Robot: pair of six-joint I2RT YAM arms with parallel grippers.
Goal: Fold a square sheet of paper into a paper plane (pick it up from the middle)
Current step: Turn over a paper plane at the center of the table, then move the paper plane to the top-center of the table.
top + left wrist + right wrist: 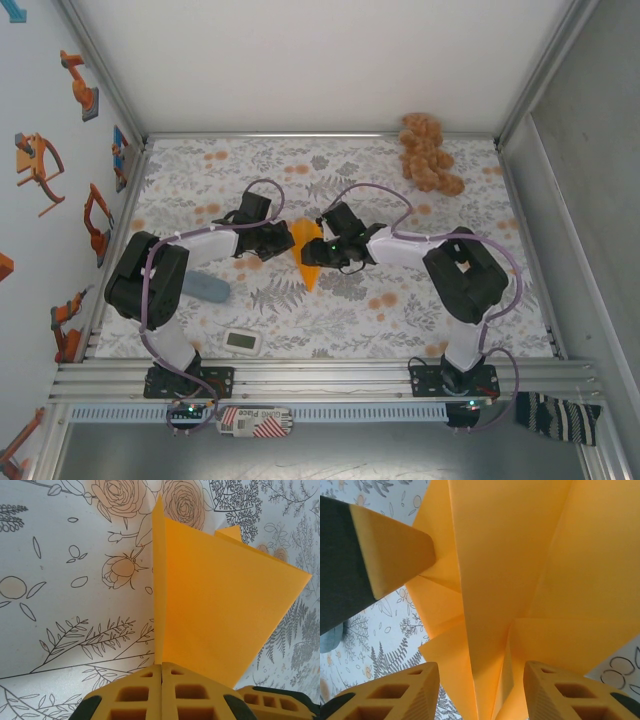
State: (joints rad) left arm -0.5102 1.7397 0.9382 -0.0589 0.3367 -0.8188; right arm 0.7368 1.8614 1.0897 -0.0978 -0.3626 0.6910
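With left claw [161,674] clamping together on the orange paper plane [220,605], holding it on edge midway between the table's [400,310] left and right edges; with right claw [480,669] standing apart, straddling its folds.

Paper plane [306,252]: plain bright orange, folded to a slim dart with a centre crease and layered flaps. Sits at the centre of the work area, pointed tip toward the near edge, wing panel standing upright on edge. Left gripper [161,667] pinches one folded edge; right gripper [481,669] straddles the folds, jaws apart
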